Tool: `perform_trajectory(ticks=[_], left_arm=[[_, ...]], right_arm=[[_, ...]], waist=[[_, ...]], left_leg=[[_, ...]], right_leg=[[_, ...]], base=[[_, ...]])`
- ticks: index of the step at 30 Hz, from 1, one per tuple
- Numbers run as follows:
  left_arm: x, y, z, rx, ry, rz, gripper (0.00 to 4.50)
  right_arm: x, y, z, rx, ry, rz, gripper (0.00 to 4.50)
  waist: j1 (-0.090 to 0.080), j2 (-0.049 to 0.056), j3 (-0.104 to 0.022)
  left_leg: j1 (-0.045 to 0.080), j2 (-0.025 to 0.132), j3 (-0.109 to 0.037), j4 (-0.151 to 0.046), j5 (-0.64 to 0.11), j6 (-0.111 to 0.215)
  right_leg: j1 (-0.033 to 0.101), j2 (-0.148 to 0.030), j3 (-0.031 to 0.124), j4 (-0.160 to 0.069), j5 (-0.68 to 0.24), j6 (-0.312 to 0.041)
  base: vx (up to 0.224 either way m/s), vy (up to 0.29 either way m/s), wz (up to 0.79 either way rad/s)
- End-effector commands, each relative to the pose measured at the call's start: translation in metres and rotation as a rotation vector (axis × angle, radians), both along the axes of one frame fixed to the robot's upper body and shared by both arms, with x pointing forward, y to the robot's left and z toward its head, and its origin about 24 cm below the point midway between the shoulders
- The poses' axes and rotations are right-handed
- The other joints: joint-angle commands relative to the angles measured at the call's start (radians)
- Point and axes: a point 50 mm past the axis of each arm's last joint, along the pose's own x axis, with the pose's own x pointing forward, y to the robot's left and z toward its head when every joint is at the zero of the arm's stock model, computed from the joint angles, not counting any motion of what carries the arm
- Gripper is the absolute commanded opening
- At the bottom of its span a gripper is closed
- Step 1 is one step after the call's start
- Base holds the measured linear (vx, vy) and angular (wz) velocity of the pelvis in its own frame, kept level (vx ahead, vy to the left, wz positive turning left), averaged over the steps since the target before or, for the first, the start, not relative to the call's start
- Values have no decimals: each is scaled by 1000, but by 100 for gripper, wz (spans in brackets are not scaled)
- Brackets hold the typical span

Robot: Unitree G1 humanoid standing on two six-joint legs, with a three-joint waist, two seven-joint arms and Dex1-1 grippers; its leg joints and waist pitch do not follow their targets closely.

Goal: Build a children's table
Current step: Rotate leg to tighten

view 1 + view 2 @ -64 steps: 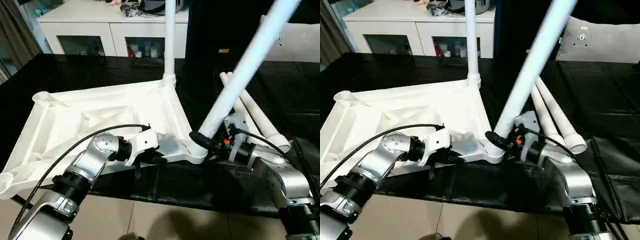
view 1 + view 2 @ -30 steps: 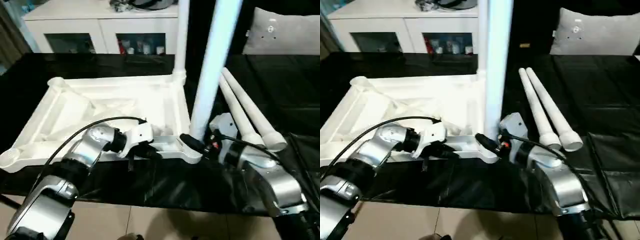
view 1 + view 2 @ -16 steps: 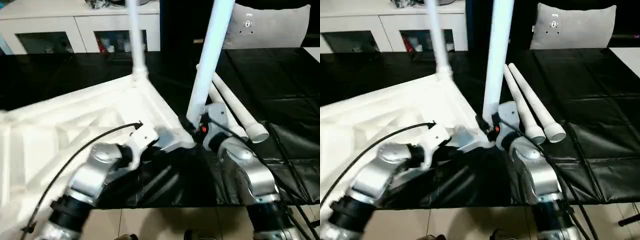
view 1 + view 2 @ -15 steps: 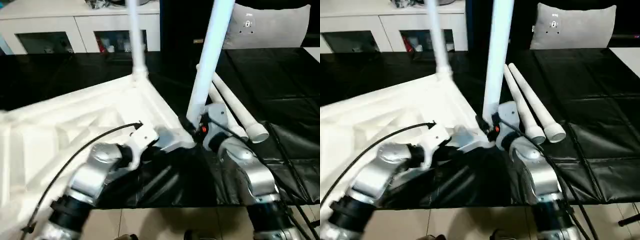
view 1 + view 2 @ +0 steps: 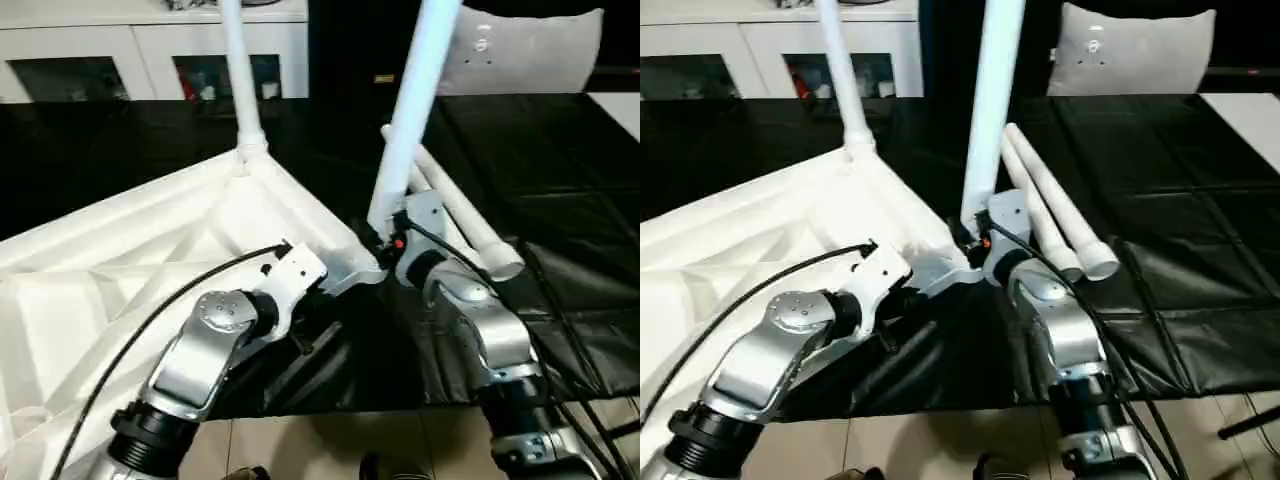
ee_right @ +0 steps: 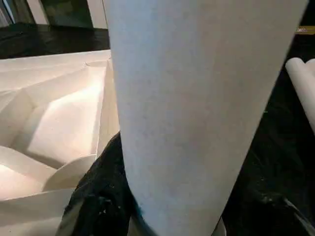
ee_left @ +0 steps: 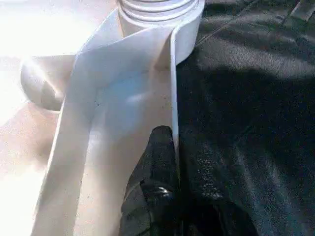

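Table top [image 5: 150,250] lies upside down on the black-covered work surface [image 5: 560,170], ribbed underside up, near corner overhanging toward the robot. Placement is sensible: inverted top exposes the corner sockets so legs can go in from above. Far-corner leg [image 5: 240,80] is already seated and stands upright in its socket. Second leg [image 5: 405,120] stands in the near corner socket [image 5: 365,265], leaning slightly; judged to be the step in hand, i.e. seating or twisting this leg home. Right gripper [image 5: 385,245] is clamped round the base of that leg just above the socket; the right wrist view shows a black finger [image 6: 106,182] pressed against the leg's side, w/ the socket rim below. Low grip gives control right at the joint. Left gripper [image 5: 320,290] is closed on the table top's edge wall beside the same corner; the left wrist view shows a finger [image 7: 157,162] against the thin white rim, the threaded leg collar [image 7: 157,10] directly ahead. Judged purpose: bracing the top so it does not turn or slide while the leg is driven. Two spare legs [image 5: 470,220] lie side by side on the work surface to the robot's right, touching each other, wide ends toward the robot. Condition: plastic is white, glossy, no visible damage; diagonal ribs run across the underside. Approx. half of the legs fitted or in progress. White glass-doored cabinet [image 5: 100,60] stands behind, not involved.
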Motion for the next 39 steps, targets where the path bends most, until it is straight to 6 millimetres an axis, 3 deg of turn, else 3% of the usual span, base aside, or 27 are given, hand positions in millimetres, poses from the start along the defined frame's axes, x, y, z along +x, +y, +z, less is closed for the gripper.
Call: perform_trajectory(ticks=[1,3,6,9,10,14,17,20,21,23,26,30,31,36,39], left_arm=[[-8,-24,21,-80,-92,-144,0],[-7,-24,21,-78,-93,-143,0],[-6,-23,22,-81,-95,-144,0],[-5,-22,21,-76,-96,-143,0],[-4,-21,21,-74,-97,-143,0],[1,-14,21,-58,-110,-130,0],[5,-10,21,-48,-116,-128,0],[9,-4,20,-35,-121,-130,0],[9,-3,20,-33,-121,-131,0],[10,-2,20,-31,-120,-130,0],[12,1,19,-24,-118,-132,0],[14,5,17,-17,-113,-144,0],[14,5,16,-15,-112,-154,0],[17,13,12,-3,-105,-203,0],[19,18,12,4,-110,-245,0]], right_arm=[[-18,-6,-63,-82,293,-21,190],[-16,-7,-62,-77,284,-24,190],[-12,-9,-60,-84,274,-18,260],[-11,-11,-60,-79,275,-15,265],[-11,-11,-59,-75,277,-10,298],[-13,-16,-58,-105,255,27,331],[-16,-19,-56,-83,246,32,357],[-23,-25,-53,-65,233,38,381],[-25,-26,-52,-59,233,41,391],[-27,-28,-51,-52,232,44,404],[-34,-33,-50,-44,220,53,425],[-42,-40,-45,-32,195,68,449],[-43,-41,-43,-34,187,74,449],[-46,-46,-27,-14,116,145,449],[-44,-53,-17,-38,76,184,449]], waist=[[5,0,-27],[4,0,-28],[4,-1,-30],[12,-2,-36],[18,0,-38],[31,2,-48],[42,1,-51],[53,4,-54],[54,1,-55],[65,4,-59],[73,8,-61],[76,8,-64],[75,12,-62],[75,11,-61],[74,12,-65]], left_leg=[[8,60,-53,-88,-602,-30],[11,62,-52,-88,-610,-33],[11,62,-48,-88,-597,-30],[18,63,-39,-83,-566,-24],[14,64,-37,-84,-534,-20],[8,65,-25,-79,-425,-2],[6,65,-18,-74,-355,25],[12,66,-16,-72,-339,28],[10,65,-15,-72,-323,30],[7,66,-13,-68,-265,46],[8,65,-10,-63,-236,51],[4,64,-12,-62,-226,56],[5,63,-12,-62,-237,56],[7,61,-14,-62,-280,45],[6,63,-16,-61,-262,44]], right_leg=[[7,-76,38,-97,-683,-55],[6,-74,39,-96,-659,-66],[7,-73,42,-92,-612,-89],[6,-72,48,-89,-557,-118],[12,-72,49,-83,-510,-134],[27,-71,53,-70,-375,-180],[32,-69,53,-65,-332,-197],[32,-69,53,-69,-362,-188],[35,-67,52,-67,-350,-187],[39,-68,53,-58,-293,-200],[39,-65,52,-55,-268,-208],[45,-65,50,-51,-278,-203],[43,-65,49,-55,-307,-198],[41,-64,48,-62,-384,-170],[43,-63,47,-55,-337,-184]], base=[[0,0,0],[0,0,0],[0,0,0],[0,0,0],[0,0,0],[0,0,0],[0,0,0],[0,0,0],[0,0,0],[0,0,0],[0,0,0],[0,0,0],[0,0,0],[0,0,0],[0,0,0]])
